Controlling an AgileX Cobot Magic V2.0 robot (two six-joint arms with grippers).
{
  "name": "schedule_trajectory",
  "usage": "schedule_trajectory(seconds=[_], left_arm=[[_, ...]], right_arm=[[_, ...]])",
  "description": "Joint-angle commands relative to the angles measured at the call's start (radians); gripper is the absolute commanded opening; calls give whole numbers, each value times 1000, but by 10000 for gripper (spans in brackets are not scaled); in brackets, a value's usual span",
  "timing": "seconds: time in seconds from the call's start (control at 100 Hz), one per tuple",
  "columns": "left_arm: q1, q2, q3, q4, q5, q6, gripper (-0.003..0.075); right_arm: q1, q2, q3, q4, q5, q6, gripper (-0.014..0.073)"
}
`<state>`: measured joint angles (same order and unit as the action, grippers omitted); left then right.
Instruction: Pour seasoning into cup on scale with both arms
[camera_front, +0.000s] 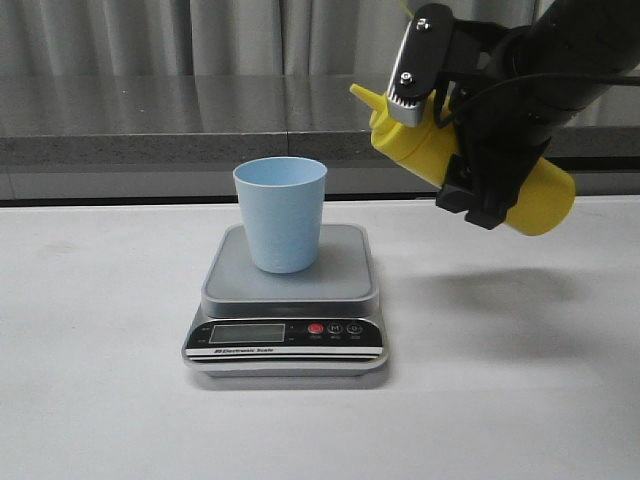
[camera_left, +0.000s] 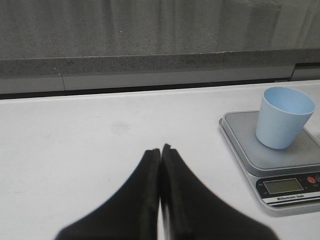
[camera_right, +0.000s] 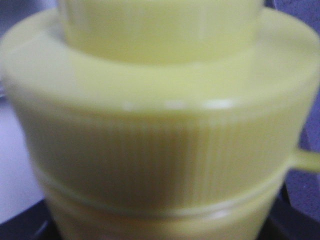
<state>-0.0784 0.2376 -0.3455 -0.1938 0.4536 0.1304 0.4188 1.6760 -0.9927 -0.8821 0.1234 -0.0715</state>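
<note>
The pale blue cup (camera_front: 281, 213) stands upright on the silver-grey scale (camera_front: 288, 275) in the middle of the table. My right gripper (camera_front: 470, 160) is shut on the yellow seasoning bottle (camera_front: 540, 200) and holds it tilted in the air to the right of the cup, nozzle (camera_front: 362, 96) pointing left, above and right of the cup's rim. The bottle's ribbed cap (camera_right: 160, 125) fills the right wrist view. My left gripper (camera_left: 160, 150) is shut and empty over the bare table, left of the scale (camera_left: 280, 160) and cup (camera_left: 283, 118); it is out of the front view.
A grey stone ledge (camera_front: 150, 120) runs along the back of the white table, with curtains behind it. The scale's black front panel with LCD and red button (camera_front: 316, 328) faces me.
</note>
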Motion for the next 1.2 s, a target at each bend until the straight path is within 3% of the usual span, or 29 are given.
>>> schedule_trajectory(seconds=[0.0,0.32,0.68,0.94,1.19], left_arm=[[-1,9,-25,-17,-73,-10,-20],[-1,9,-25,-17,-73,-10,-20],[-1,9,-25,-17,-73,-10,-20],[-1,9,-25,-17,-73,-10,-20],[-1,9,-25,-17,-73,-10,-20]], right_arm=[[0,-51,-35,-112,-7,35,-60],[37,-48,-93,-480,86,215,-60],[77,-47,-122,-781,135,227,-60],[120,-9,-122,-914,223,227,-60],[151,30,-124,-916,322,220,-60]])
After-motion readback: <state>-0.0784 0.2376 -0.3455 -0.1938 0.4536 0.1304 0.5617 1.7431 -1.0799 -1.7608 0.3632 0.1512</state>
